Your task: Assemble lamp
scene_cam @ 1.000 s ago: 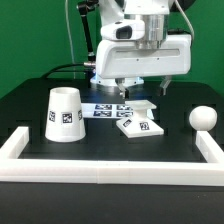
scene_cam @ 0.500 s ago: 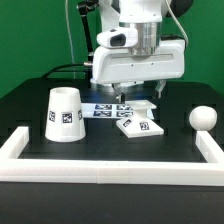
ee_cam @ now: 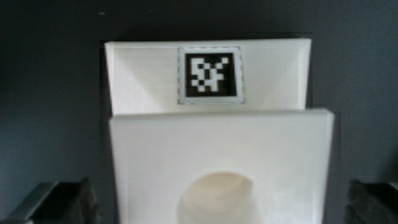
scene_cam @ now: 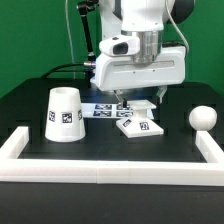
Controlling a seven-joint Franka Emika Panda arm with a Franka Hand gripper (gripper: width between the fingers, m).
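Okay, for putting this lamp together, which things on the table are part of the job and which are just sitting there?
Part of the job: shade, base, bulb.
Just sitting there: marker board, white border rail.

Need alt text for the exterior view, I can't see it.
The arm's open gripper hangs just above the flat square base in the middle of the black table. The cone shade stands at the exterior view's left, the round bulb at its right, and a white rail runs in front.
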